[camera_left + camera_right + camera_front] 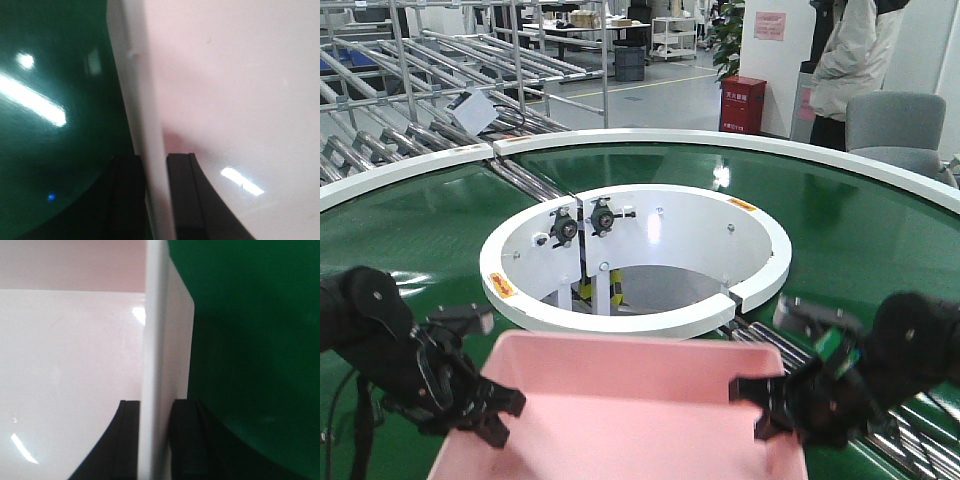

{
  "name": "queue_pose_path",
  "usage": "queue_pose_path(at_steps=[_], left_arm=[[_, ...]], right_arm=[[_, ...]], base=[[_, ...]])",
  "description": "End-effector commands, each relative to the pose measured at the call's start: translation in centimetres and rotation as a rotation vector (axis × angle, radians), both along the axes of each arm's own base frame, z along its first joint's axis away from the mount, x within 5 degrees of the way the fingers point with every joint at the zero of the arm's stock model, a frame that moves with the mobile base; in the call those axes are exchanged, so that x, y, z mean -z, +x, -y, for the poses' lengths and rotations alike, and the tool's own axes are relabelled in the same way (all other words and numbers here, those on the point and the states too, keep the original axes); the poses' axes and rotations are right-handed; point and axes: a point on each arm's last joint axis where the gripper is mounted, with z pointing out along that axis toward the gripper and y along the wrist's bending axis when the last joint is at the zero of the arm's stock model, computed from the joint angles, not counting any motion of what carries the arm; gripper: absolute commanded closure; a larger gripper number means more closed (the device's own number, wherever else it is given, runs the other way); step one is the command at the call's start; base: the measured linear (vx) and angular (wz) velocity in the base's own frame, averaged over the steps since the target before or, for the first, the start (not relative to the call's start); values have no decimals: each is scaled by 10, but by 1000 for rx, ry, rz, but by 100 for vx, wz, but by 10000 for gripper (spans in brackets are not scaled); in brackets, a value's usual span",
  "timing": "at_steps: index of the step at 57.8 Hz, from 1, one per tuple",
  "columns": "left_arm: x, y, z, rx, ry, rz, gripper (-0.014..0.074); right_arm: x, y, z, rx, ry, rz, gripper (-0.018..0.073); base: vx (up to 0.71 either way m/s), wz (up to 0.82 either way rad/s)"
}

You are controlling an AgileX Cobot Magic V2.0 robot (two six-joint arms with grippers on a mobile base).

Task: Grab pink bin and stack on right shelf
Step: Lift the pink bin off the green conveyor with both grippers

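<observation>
The pink bin (630, 410) is at the bottom centre of the front view, over the green glossy belt (420, 230). My left gripper (495, 410) is shut on the bin's left wall. In the left wrist view, the black fingers (182, 195) clamp the pale rim from both sides, with the bin's inside (235, 90) to the right. My right gripper (765, 405) is shut on the bin's right wall. In the right wrist view, its fingers (187, 440) pinch the rim, with the bin's inside (65, 350) to the left. A dark shelf with black tape lines is not in view.
A white ring (640, 320) encloses a round opening just beyond the bin. Steel roller racks (440, 70) stand at the back left, and rollers (920, 430) lie at the bottom right. A person (855, 60), a grey chair (895, 125) and a red box (742, 105) are at the back right.
</observation>
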Motion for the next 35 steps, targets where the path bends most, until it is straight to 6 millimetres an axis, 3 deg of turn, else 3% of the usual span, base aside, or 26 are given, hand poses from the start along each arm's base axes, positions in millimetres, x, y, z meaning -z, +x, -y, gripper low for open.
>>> queue_pose_path(at_steps=[1, 8, 19, 26, 35], left_arm=[[-59, -19, 5, -21, -137, 112, 604], [-96, -39, 1, -50, -186, 203, 602], [-144, -71, -8, -69, -235, 349, 601], [-161, -87, -11, -69, -253, 405, 601], [-169, -99, -13, -51, -263, 405, 601]], right_arm=[[-62, 2, -2, 18, 85, 197, 569], [-96, 1, -2, -6, 88, 245, 568], [-125, -14, 2, 1, 100, 314, 568], [-148, -34, 10, 21, 87, 389, 568], [-173, -52, 17, 29, 65, 514, 568]], base=[[0, 0], [0, 0], [0, 0], [0, 0], [0, 0]])
